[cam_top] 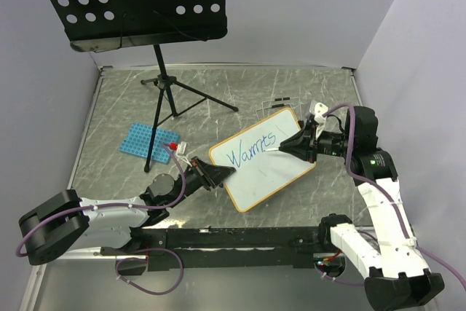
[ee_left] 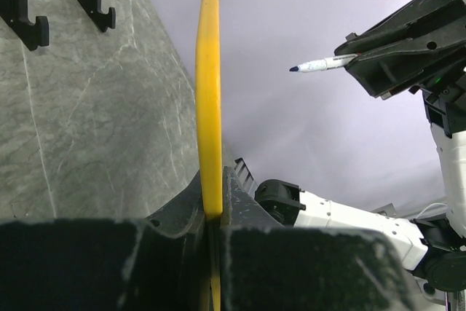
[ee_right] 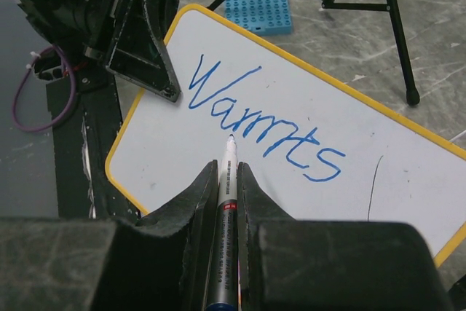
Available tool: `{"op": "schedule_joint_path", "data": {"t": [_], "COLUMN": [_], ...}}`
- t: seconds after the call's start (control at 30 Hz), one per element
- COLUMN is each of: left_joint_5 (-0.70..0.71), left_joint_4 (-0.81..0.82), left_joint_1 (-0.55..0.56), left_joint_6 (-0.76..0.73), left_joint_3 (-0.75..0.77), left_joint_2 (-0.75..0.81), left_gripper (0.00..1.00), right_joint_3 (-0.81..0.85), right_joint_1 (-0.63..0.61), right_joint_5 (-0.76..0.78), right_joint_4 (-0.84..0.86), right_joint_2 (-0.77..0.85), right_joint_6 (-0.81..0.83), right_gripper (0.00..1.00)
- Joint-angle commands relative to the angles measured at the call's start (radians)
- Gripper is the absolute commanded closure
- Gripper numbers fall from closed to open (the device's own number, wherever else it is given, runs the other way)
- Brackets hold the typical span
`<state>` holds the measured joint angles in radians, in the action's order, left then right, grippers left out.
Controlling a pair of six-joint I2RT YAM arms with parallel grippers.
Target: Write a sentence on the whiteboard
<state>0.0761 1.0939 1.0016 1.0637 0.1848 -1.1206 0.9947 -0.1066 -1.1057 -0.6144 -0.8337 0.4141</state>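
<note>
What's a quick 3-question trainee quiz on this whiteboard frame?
1. True or false: the left gripper is clamped on the edge of the whiteboard.
2. The right gripper holds: A) an eraser B) a marker C) nothing.
3. How many words of blue writing are on the board?
Key: 1 true; 2 B; 3 one, reading roughly "Warmts".
</note>
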Motion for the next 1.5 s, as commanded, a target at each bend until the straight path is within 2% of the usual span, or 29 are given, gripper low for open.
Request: {"op": "schedule_joint_path", "data": {"t": [0.0,1.47], "left_joint_5": [0.001,-0.006], "left_joint_4": [0.187,0.187], "left_joint_1": [-0.004,-0.020], "left_joint_6": [0.024,0.027], "left_joint_3": [0.018,-0.002], "left_joint_2": [0.047,0.073], "left_gripper": [0.99,0.99], "right_joint_3": [-0.016,-0.039], "right_joint_1": [0.004,0.025], "right_joint_5": [-0.014,-0.023], "right_joint_4": [0.007,-0.025], "right_joint_2": [0.030,0.041], "right_joint_6": [0.046,0.086], "right_gripper": [1.00,1.00]}}
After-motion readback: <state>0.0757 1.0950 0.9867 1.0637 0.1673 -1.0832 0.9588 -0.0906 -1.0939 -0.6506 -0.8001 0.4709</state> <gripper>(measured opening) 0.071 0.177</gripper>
